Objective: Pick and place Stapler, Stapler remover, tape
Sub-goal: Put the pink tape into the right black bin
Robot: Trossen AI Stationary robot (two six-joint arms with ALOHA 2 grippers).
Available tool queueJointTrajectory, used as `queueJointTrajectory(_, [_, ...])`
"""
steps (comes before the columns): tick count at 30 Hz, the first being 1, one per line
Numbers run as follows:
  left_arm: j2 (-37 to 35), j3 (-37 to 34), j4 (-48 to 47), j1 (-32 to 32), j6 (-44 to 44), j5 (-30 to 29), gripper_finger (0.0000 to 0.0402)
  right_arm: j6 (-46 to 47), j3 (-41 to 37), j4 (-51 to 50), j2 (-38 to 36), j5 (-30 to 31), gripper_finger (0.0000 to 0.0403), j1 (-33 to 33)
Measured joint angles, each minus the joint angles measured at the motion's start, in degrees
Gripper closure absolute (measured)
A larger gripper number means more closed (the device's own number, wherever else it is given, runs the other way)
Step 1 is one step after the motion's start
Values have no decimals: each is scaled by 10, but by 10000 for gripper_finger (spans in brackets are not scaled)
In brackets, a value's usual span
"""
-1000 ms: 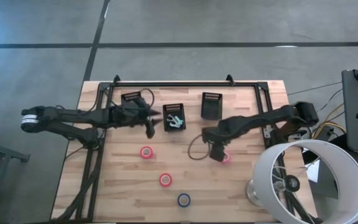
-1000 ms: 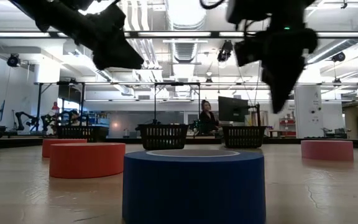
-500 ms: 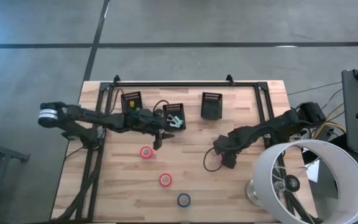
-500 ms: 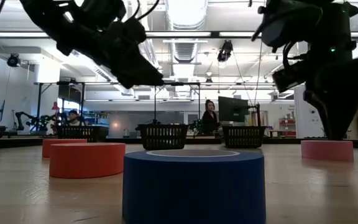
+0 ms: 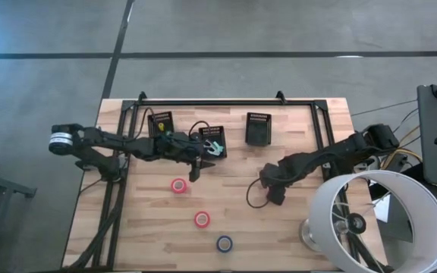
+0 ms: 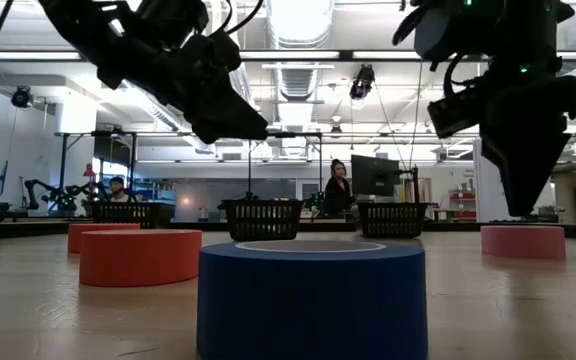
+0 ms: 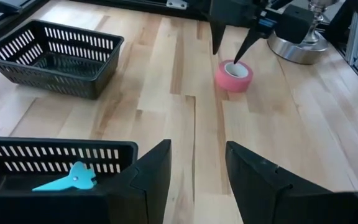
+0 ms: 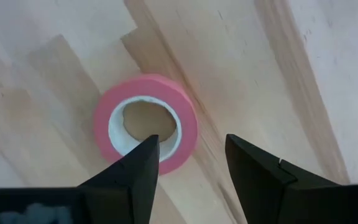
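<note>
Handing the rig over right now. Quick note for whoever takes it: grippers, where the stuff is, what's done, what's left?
Right gripper: open, empty, poised over a pink tape roll on the table's right side, one finger above the core.
Left gripper: open, empty, at the front edge of the middle basket.
Tape: all four rolls on the table; the other two red/pink rolls and the blue roll lie left of centre.
Done: a teal item sits in the middle basket.
Left: every tape roll. The left basket holds a yellow item; contents of the right basket cannot be made out.
</note>
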Motion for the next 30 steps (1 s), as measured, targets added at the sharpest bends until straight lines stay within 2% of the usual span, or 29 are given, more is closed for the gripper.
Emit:
queueJointTrajectory(7, [0, -2, -1, 0, -2, 0, 246, 14, -14, 6, 31, 1, 222, 0])
queueJointTrajectory(11, [0, -3, 0, 0, -8, 0, 246, 12, -14, 50, 64, 1, 221, 0])
queueJointTrajectory(16, [0, -3, 2, 0, -11, 0, 246, -43, -9, 67, 94, 0, 229, 0])
queueJointTrajectory(22, [0, -4, 1, 0, -11, 0, 246, -135, -7, 71, 79, 0, 269, 0])
queueJointTrajectory(30, [0, -4, 0, 0, -11, 0, 245, -171, -6, 84, 38, 1, 344, -11])
